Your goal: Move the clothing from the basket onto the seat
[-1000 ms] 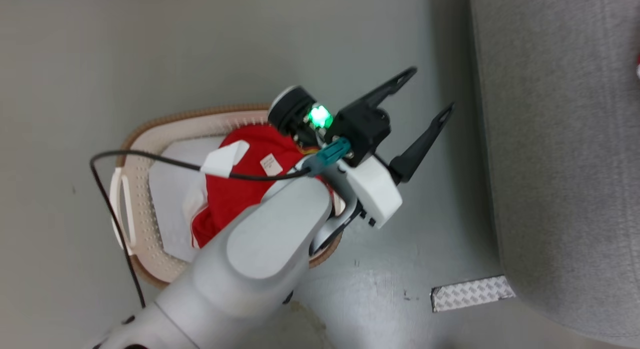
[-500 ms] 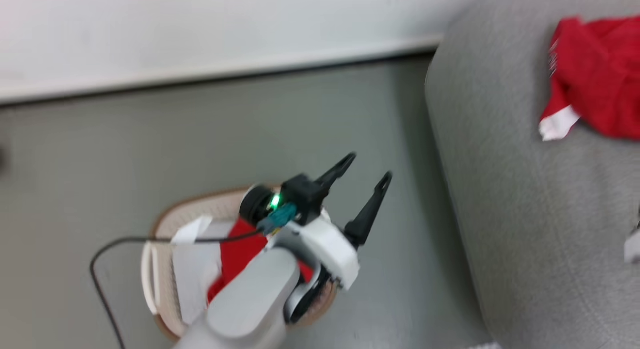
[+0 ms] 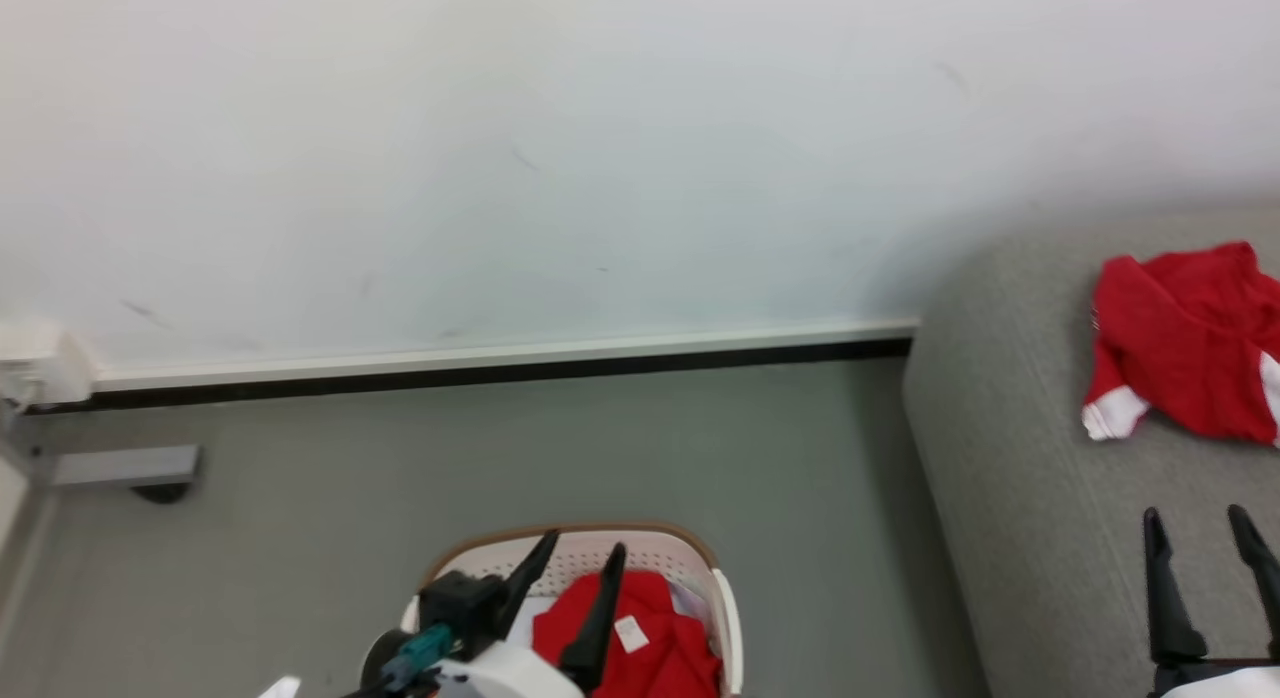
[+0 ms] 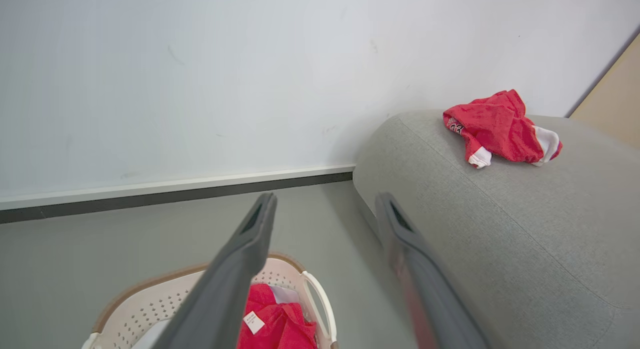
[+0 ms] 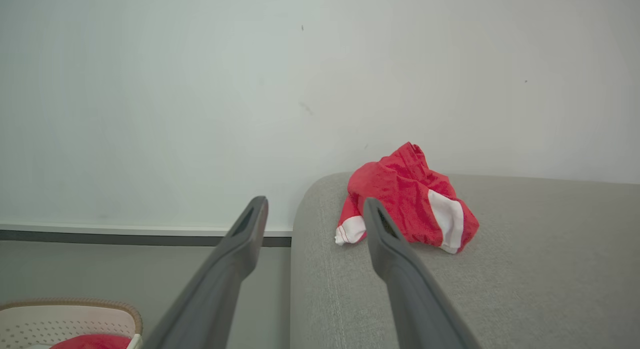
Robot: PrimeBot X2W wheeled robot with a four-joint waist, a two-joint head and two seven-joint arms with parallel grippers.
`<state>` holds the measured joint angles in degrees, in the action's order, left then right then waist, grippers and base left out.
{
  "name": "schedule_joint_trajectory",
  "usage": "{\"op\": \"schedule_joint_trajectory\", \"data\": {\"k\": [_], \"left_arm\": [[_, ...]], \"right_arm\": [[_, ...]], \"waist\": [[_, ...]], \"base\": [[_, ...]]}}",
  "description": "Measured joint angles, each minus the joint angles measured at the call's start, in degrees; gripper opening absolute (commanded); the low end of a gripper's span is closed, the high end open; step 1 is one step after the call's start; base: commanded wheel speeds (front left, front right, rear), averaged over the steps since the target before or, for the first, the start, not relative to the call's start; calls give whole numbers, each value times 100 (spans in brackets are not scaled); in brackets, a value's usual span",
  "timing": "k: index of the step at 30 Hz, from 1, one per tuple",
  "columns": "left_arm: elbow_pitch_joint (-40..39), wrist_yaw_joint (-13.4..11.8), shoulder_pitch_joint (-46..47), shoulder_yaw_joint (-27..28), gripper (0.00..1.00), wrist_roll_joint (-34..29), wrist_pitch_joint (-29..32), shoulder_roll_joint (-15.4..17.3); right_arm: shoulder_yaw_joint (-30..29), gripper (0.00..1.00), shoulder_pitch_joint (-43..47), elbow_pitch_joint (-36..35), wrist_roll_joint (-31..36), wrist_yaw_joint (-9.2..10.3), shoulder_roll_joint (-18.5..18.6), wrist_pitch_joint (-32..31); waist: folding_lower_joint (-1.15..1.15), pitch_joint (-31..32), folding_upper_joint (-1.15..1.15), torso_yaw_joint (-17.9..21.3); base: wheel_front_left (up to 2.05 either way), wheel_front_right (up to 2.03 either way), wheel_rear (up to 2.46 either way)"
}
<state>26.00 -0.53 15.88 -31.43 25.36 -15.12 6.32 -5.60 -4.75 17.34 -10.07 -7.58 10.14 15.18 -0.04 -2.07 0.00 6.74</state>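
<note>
The L pincer (image 3: 584,543) is wide open & holds nothing. It hangs over the basket (image 3: 724,608), w/ its two dark fingers pointing up at the wall (image 3: 600,178). In the L wrist view the basket sits low down under the fingers, apart from them.

The basket stands on the grey floor (image 3: 500,458), near the sofa (image 3: 1020,498) but not touching it. It is white w/ little holes & a brown rim. Red clothes (image 3: 650,648) lie in it, w/ a small white label (image 3: 632,633) on top.

The R pincer (image 3: 1195,515) is wide open too, nothing in it. It is over the front part of the sofa, fingers pointing up the head view.

A red bundle (image 3: 1180,338) lies on the sofa, close to the wall. It is crumpled & has a white cuff (image 3: 1110,418) sticking out at the side. In the R wrist view the bundle is past the fingertips, apart from them. The sofa is big, grey & round at the edge, & its end is right by the wall.
</note>
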Motion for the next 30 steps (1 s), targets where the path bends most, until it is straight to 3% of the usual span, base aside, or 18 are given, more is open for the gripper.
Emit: {"op": "schedule_joint_trajectory", "data": {"k": [14, 30], "left_arm": [[-385, -130, -1152, 1158, 100, -423, 0, 167], [-457, 48, -1541, 1904, 100, -822, 0, 57]], "right_arm": [[612, 100, 749, -372, 343, 0, -606, 0], [843, 100, 929, -348, 241, 0, -723, 0]], "waist": [[3, 558, 0, -680], [4, 653, 0, -568]], "base": [[0, 0, 0], [0, 0, 0]]}}
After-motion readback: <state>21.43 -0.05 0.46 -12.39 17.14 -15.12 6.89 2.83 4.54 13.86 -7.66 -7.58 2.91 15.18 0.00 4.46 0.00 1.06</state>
